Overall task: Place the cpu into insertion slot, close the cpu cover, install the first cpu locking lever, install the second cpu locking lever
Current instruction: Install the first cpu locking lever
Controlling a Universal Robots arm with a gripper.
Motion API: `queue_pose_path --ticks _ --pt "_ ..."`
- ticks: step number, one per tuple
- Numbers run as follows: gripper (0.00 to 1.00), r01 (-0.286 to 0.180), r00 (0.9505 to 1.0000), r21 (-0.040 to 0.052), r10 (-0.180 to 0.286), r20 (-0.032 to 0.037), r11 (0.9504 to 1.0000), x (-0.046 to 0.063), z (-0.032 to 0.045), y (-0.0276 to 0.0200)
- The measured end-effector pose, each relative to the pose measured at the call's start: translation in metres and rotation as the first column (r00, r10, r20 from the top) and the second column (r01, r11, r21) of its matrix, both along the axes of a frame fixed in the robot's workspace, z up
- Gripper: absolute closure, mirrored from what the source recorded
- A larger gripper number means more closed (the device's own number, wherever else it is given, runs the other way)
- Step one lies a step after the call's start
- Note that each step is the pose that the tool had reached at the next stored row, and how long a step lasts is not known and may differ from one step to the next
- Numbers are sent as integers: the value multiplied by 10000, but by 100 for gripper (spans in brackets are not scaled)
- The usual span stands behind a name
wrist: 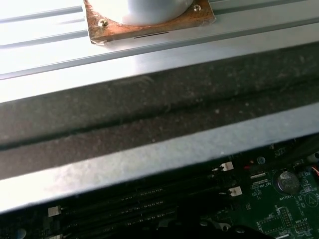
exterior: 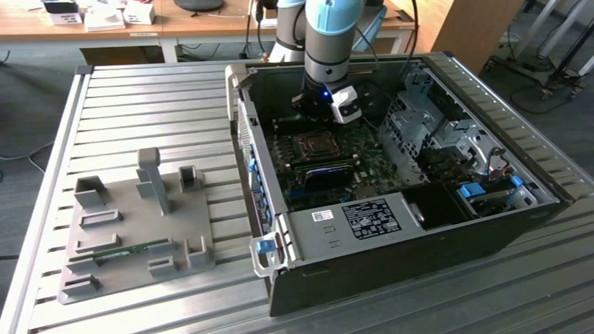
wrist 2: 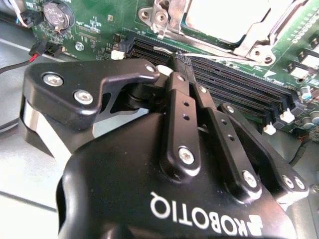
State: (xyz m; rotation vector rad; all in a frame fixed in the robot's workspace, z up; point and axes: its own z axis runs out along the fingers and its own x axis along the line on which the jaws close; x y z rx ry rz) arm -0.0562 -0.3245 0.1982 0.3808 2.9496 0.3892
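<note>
My gripper (wrist 2: pixel 173 59) pressed together with nothing between the fingers (wrist 2: pixel 183 104), tips over the memory slots (wrist 2: pixel 234 97) beside the insertion slot (wrist 2: pixel 227 22), cpu (wrist 2: pixel 224 17) seated there (silver top showing), cpu cover (wrist 2: pixel 251 42) framing it, inside the case (exterior: pixel 519 229).

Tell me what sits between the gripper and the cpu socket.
In the second wrist view, the long black memory slots run across the green board between the gripper and the silver-framed cpu socket.
</note>
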Motion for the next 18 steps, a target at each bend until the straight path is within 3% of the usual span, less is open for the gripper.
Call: queue_pose_path --ticks 9,18 --pt "89 0 10000 14 0 5 10000 0 -6 7" --pt "89 -1 9997 17 0 258 10000 0 -58 5"
